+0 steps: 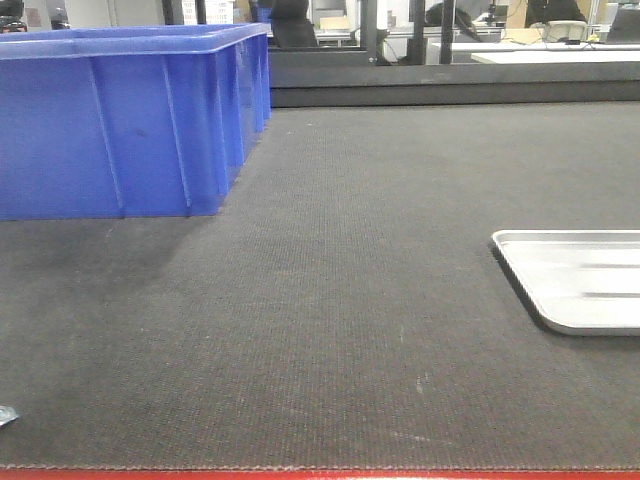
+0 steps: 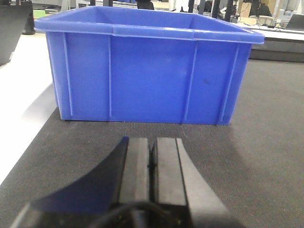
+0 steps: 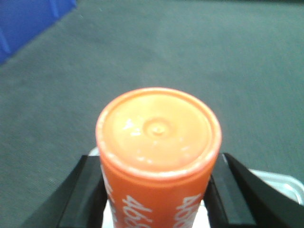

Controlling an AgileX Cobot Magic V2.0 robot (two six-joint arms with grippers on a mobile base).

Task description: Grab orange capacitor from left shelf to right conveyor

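Capacitor (image 3: pixel 159 156) marked 4680 clamped in right gripper (image 3: pixel 159 199) above conveyor (image 1: pixel 330 330); left gripper (image 2: pixel 152 166) closed, facing bin (image 2: pixel 147 76).

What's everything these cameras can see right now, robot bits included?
Belt: one, dark grey with a red front edge, under everything.
Bin: one, blue, on the belt at far left.
Tray: one, silver, on the belt at right.
Capacitor: one, orange with white digits, held above the belt.
Left gripper: one, black, shut on nothing, low over the belt facing the bin.
Right gripper: one, black, shut on the capacitor.
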